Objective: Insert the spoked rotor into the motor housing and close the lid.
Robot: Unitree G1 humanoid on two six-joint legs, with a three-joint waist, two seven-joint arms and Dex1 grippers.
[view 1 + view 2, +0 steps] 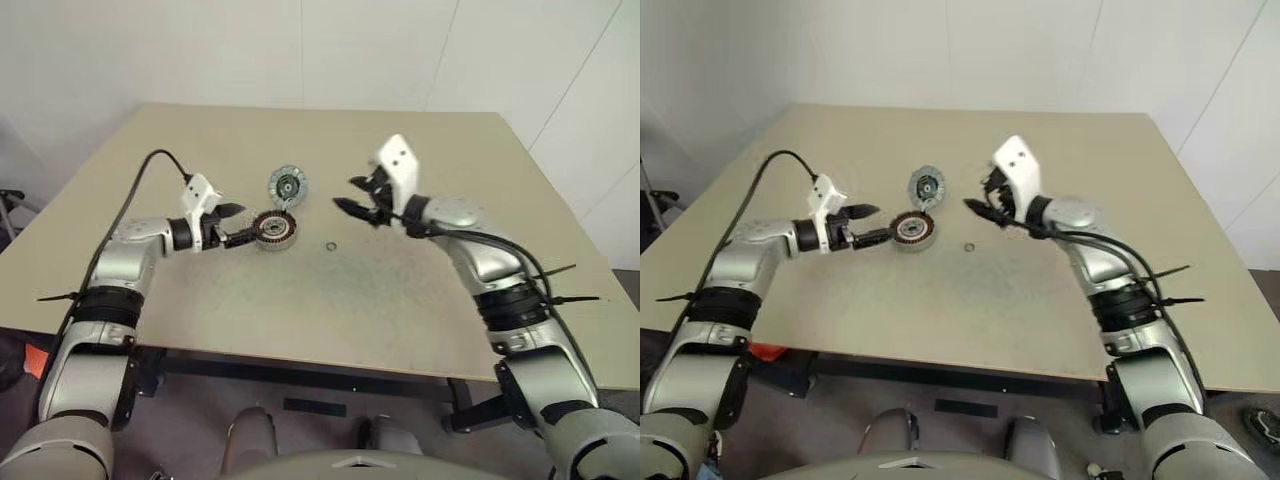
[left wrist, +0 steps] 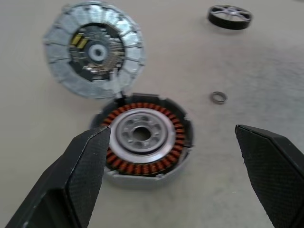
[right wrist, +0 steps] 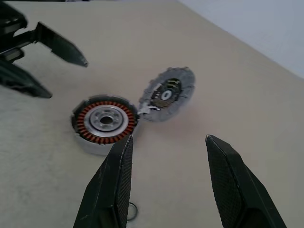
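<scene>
Housing [image 2: 142, 140] sits open mid-table, lid [image 2: 93, 49] touching behind, rotor [image 2: 230, 16] well apart; both claws, left gripper [image 1: 235, 224] and right gripper [image 1: 355, 195], spread empty, so I'd grip the rotor's rim level.

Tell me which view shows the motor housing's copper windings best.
The left wrist view: the motor housing sits close, its copper ring and silver centre plain, rotor not yet in. The right wrist view shows it smaller but clear. The head views show a small dark disc by the left gripper.
</scene>
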